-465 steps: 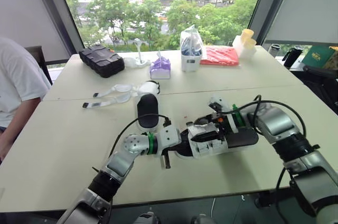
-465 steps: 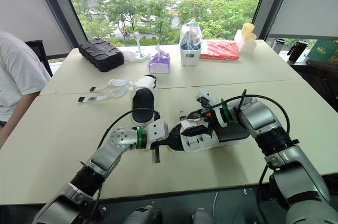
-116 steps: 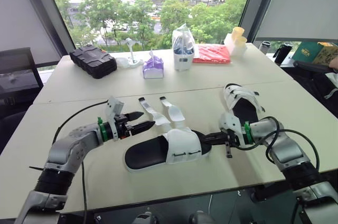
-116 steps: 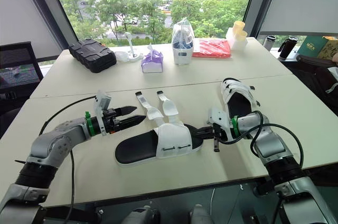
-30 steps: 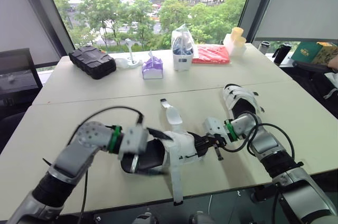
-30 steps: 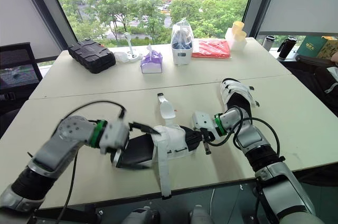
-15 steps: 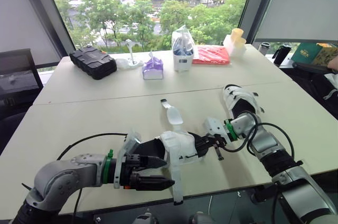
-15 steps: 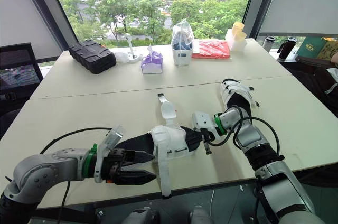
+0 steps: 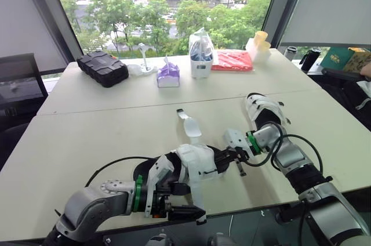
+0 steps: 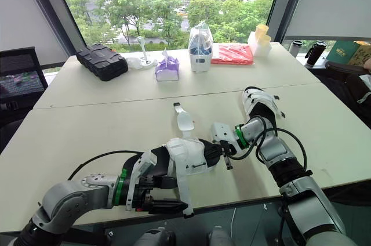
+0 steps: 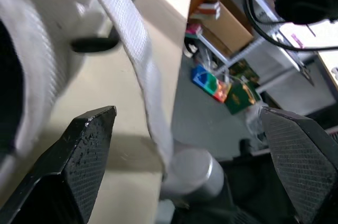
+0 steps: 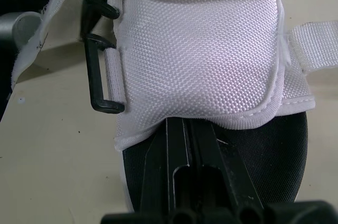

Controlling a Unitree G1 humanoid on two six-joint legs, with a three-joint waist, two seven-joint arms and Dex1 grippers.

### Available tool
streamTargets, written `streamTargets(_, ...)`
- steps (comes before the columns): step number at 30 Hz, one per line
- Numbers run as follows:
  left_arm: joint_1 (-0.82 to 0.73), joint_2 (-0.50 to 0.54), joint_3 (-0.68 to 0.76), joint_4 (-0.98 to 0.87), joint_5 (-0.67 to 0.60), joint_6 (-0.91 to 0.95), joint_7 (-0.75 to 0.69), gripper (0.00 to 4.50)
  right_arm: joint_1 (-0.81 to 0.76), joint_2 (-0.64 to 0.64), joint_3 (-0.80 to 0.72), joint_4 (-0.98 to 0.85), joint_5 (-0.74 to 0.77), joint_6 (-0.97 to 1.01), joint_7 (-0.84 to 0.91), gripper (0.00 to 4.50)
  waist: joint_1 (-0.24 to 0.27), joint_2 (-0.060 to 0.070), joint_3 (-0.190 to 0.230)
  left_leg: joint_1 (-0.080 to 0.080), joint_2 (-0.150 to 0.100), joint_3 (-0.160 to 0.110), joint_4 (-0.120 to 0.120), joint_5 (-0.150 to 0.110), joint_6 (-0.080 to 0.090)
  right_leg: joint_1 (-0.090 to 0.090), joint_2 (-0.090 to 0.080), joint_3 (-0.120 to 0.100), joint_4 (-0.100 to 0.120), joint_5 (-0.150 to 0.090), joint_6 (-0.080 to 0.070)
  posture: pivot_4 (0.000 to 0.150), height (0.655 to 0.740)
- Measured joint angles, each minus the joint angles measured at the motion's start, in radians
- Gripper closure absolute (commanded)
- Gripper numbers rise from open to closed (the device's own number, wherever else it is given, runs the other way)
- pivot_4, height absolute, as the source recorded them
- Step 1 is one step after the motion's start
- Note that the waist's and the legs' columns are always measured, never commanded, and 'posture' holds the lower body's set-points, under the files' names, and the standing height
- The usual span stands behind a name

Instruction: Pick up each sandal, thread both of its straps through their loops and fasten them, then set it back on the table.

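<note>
The sandal (image 9: 194,162) is located near the front edge of the table (image 9: 81,130), between the two grippers. The right gripper (image 12: 182,139) is closed to a narrow slit and is inserted at the toe, over the black footbed and beneath the white upper (image 12: 200,49). The left gripper (image 11: 185,113) is spread wide, and the loose strap (image 11: 140,71) passes between its fingers, not clamped. The webbing is judged light, limp and easily twisted; the sole is judged stiffer. The strap is best taken near its free end, flat between the pads, for feeding into the black loops (image 12: 100,65). A second strap (image 9: 186,123) is laid out on the far side.
</note>
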State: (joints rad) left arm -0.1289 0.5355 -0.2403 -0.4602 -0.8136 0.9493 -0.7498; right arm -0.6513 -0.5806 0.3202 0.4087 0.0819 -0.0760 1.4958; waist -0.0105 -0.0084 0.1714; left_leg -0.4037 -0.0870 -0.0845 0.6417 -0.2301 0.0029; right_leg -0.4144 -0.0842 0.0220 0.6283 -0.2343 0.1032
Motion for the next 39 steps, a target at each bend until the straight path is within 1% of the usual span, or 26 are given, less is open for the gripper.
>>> streamTargets(1,-0.001,-0.007,-0.004,0.007,0.006,-0.001,0.003,0.5,0.0,0.0,0.0,-0.002,0.0,0.001,0.0,4.5,0.0,0.0,0.0,0.0,0.0,0.0,0.0,0.0,0.0,0.0,0.0,0.0,0.0,0.0,0.0,0.15,0.74)
streamTargets(2,-0.001,-0.016,-0.005,0.011,0.016,-0.001,0.009,0.66,0.0,0.0,0.0,-0.002,0.0,0.002,0.001,4.5,0.0,0.0,0.0,0.0,0.0,0.0,0.0,0.0,0.0,0.0,0.0,0.0,0.0,0.0,0.0,0.15,0.74)
streamTargets(3,-0.001,-0.027,-0.005,0.014,0.019,-0.001,0.016,1.07,0.0,0.0,0.0,-0.002,0.0,0.002,0.001,4.5,0.0,0.0,0.0,0.0,0.0,0.0,0.0,0.0,0.0,0.0,0.0,0.0,0.0,0.0,0.0,0.15,0.74)
streamTargets(5,0.0,-0.053,-0.005,0.015,0.019,0.0,0.031,2.0,0.0,0.0,0.0,-0.002,-0.001,0.002,0.001,4.5,0.0,0.0,0.0,0.0,0.0,0.0,0.0,0.0,0.0,0.0,0.0,0.0,0.0,0.0,0.0,0.15,0.74)
streamTargets(6,0.0,-0.06,-0.005,0.015,0.019,0.0,0.035,2.36,0.0,0.0,0.0,-0.002,-0.001,0.002,0.001,4.5,0.0,0.0,0.0,0.0,0.0,0.0,0.0,0.0,0.0,0.0,0.0,0.0,0.0,0.0,0.0,0.15,0.74)
streamTargets(7,0.001,-0.067,-0.005,0.015,0.019,0.002,0.037,2.96,0.0,0.0,0.001,-0.002,-0.001,0.002,0.001,4.5,0.0,0.0,0.0,0.0,0.0,0.0,0.0,0.0,0.0,0.0,0.0,0.0,0.0,0.0,0.0,0.15,0.74)
streamTargets(10,0.004,-0.071,-0.005,0.015,0.019,0.004,0.041,4.29,-0.001,0.0,0.001,-0.002,-0.001,0.002,0.001,4.5,0.0,0.0,0.0,0.0,0.0,0.0,0.0,0.0,0.0,0.0,0.0,0.0,0.0,0.0,0.0,0.15,0.74)
streamTargets(11,0.004,-0.073,-0.003,0.015,0.018,0.004,0.041,4.4,-0.002,0.0,0.002,-0.002,-0.001,0.002,0.002,4.5,0.0,0.0,0.0,0.0,0.0,0.0,0.0,0.0,0.0,0.0,0.0,0.0,0.0,0.0,0.0,0.15,0.74)
streamTargets(13,-0.006,-0.076,0.003,0.018,0.011,0.007,0.041,4.4,-0.003,0.0,0.002,-0.002,-0.002,0.002,0.002,4.5,0.0,0.0,0.0,0.0,0.0,0.0,0.0,0.0,0.0,0.0,0.0,0.0,0.0,0.0,0.0,0.15,0.74)
streamTargets(16,-0.069,-0.092,0.07,0.038,-0.053,0.034,0.038,4.4,-0.008,0.0,0.006,-0.001,-0.007,0.002,0.003,4.5,0.0,0.0,0.0,0.0,0.0,0.0,0.0,0.0,0.0,0.0,0.0,-0.001,0.0,0.0,0.0,0.15,0.74)
streamTargets(20,-0.217,-0.117,0.201,0.121,-0.188,0.098,0.054,4.4,-0.012,0.003,0.01,-0.002,-0.009,0.002,0.004,4.5,-0.001,0.0,0.0,0.0,0.0,-0.001,0.0,0.0,0.0,0.0,0.001,-0.003,0.0,0.001,0.002,0.15,0.74)
streamTargets(22,-0.279,-0.124,0.239,0.176,-0.22,0.117,0.064,4.4,-0.012,0.003,0.011,-0.002,-0.009,0.001,0.005,4.5,-0.002,0.0,0.0,0.0,0.0,0.0,0.0,0.0,0.0,0.0,0.001,-0.003,0.0,0.002,0.003,0.15,0.74)
streamTargets(27,-0.34,-0.123,0.254,0.27,-0.22,0.137,0.068,4.4,-0.012,0.003,0.011,-0.002,-0.009,-0.001,0.004,4.5,-0.002,0.0,0.0,0.0,0.0,0.0,0.0,0.0,0.0,0.0,0.002,-0.002,0.0,0.002,0.003,0.15,0.74)
streamTargets(32,-0.409,-0.115,0.253,0.428,-0.193,0.143,0.021,4.4,-0.014,0.004,0.011,0.0,-0.012,-0.006,0.003,4.5,-0.002,0.0,0.0,0.0,0.0,0.0,0.0,0.0,0.0,0.0,0.002,-0.002,0.0,0.002,0.003,0.15,0.74)
streamTargets(36,-0.427,-0.109,0.254,0.511,-0.168,0.143,-0.011,4.4,-0.013,0.005,0.011,-0.001,-0.012,-0.009,0.003,4.5,-0.003,-0.001,0.0,0.0,0.0,0.0,0.0,0.0,0.0,0.0,0.002,-0.002,0.0,0.002,0.003,0.15,0.74)
streamTargets(39,-0.432,-0.097,0.254,0.54,-0.154,0.144,-0.043,4.4,-0.013,0.005,0.011,-0.002,-0.012,-0.009,0.002,4.5,-0.003,-0.001,0.0,0.0,0.0,0.0,0.0,0.0,0.0,0.0,0.001,-0.002,0.0,0.002,0.003,0.15,0.74)
